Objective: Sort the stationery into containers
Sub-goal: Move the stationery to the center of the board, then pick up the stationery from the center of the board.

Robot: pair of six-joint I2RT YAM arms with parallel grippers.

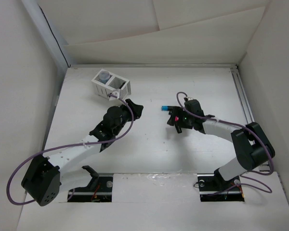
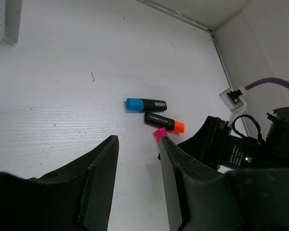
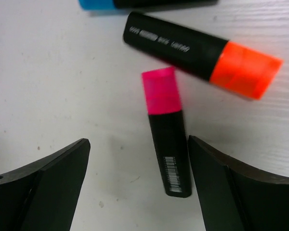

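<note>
Your right gripper point(image 3: 137, 154) hangs spread astride the pink marker point(image 3: 167, 144).
Your left gripper point(image 2: 138, 149) gapes empty, lower centre.

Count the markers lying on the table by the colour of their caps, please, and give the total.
Blue-capped marker: 1
Orange-capped marker: 1
Pink-capped marker: 1
Total: 3
</note>
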